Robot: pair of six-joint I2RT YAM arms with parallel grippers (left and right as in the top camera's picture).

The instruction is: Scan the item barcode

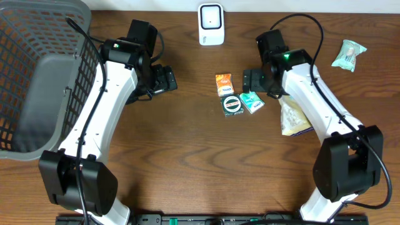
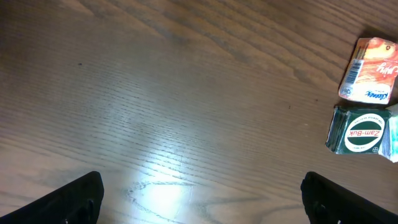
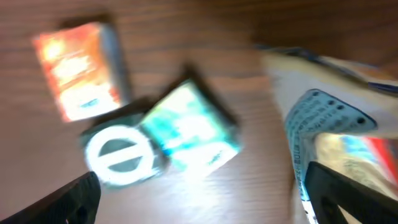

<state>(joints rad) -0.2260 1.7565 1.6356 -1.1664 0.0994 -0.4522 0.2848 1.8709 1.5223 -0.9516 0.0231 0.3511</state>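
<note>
Three small items lie together mid-table: an orange packet, a square green Zam-Buk box and a teal box. The white scanner stands at the far edge. My right gripper hovers just above the teal box; in the blurred right wrist view it is open and empty, with the teal box, Zam-Buk box and orange packet ahead. My left gripper is open over bare wood, left of the orange packet and Zam-Buk box.
A dark mesh basket fills the left end of the table. A snack bag lies right of the teal box, under the right arm. A pale green packet sits at the far right.
</note>
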